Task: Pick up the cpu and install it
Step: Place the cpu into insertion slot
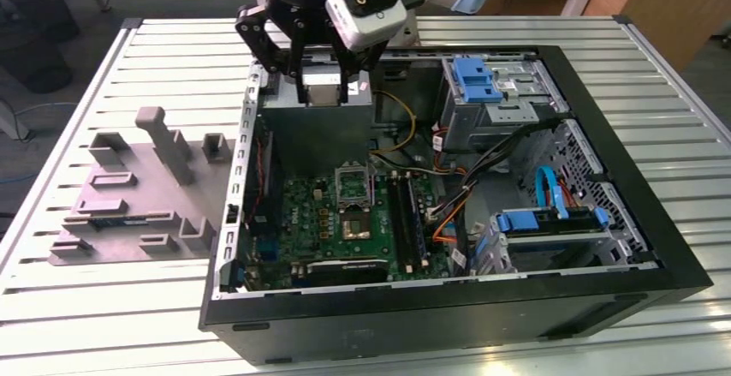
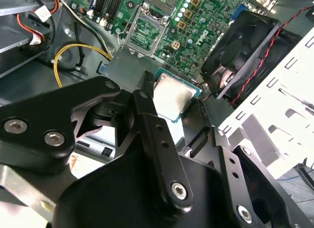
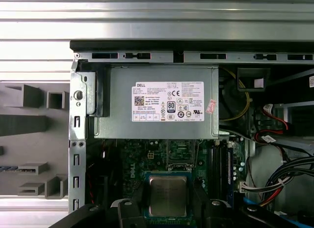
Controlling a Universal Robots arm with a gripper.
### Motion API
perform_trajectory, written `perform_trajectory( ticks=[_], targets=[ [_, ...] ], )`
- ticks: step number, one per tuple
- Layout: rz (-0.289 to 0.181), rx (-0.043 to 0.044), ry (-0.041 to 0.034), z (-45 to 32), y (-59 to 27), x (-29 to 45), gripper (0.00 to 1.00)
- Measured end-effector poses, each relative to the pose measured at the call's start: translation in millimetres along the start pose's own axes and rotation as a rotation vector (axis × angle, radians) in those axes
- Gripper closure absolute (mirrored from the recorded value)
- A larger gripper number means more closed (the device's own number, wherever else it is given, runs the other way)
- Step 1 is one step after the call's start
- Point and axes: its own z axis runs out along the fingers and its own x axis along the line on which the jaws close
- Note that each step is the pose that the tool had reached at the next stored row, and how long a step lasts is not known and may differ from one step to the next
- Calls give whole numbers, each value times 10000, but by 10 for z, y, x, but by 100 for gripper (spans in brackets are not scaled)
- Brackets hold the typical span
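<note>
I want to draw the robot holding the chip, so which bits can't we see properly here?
- The cpu's underside: both wrist views face its metal top.
- Its near edges: in the second wrist view the black fingers cover them.
- The socket's pins: too small to tell.

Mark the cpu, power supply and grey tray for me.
cpu [image 3: 168, 196], first wrist view, middle of its metal top.
power supply [image 3: 157, 75], first wrist view, grey face above the label.
grey tray [image 1: 146, 194], exterior view, flat base between posts.
</note>
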Motion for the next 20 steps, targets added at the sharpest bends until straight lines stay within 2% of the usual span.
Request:
perform_trajectory(
  ticks=[6,9,16,20],
  targets=[
    [1,1,9,28,-7,1,53],
    [0,0,16,58,-52,-11,53],
    [0,0,17,142,-74,-166,53],
    [0,1,18,207,-147,-218,53]
  ],
)
